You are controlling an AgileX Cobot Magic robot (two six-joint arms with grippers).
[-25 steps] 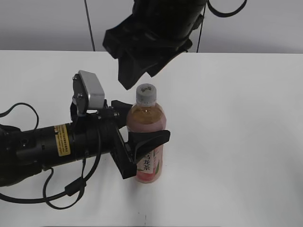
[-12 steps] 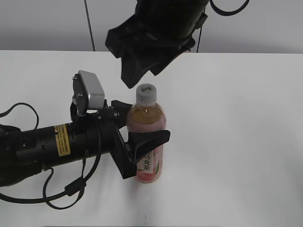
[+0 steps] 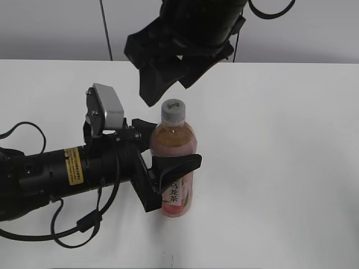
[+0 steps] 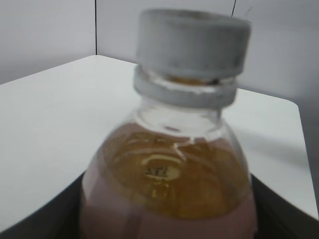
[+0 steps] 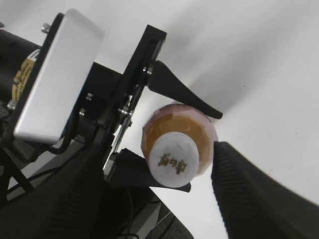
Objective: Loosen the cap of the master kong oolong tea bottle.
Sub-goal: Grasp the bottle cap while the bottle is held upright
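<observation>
The master kong oolong tea bottle (image 3: 175, 168) stands upright on the white table, amber tea inside and a pink label low down. Its white cap (image 3: 173, 110) sits on the neck. My left gripper (image 3: 168, 151) is shut on the bottle's body from the left. The left wrist view shows the bottle (image 4: 169, 189) and cap (image 4: 192, 42) very close. My right gripper (image 3: 168, 84) hangs open just above and behind the cap, not touching it. In the right wrist view the cap (image 5: 173, 160) lies between the two wide-apart fingers (image 5: 159, 194), with the bottle's shoulder (image 5: 199, 132) below it.
The white table (image 3: 280, 140) stretches to the right and front of the bottle. A grey wall rises behind the table edge. The left arm's body and cables (image 3: 56, 174) lie along the table at the left. A silver camera block (image 3: 106, 109) sits on the left wrist.
The right gripper has stayed above the cap, and its fingers look a little wider apart. The bottle and the left gripper have not moved.
</observation>
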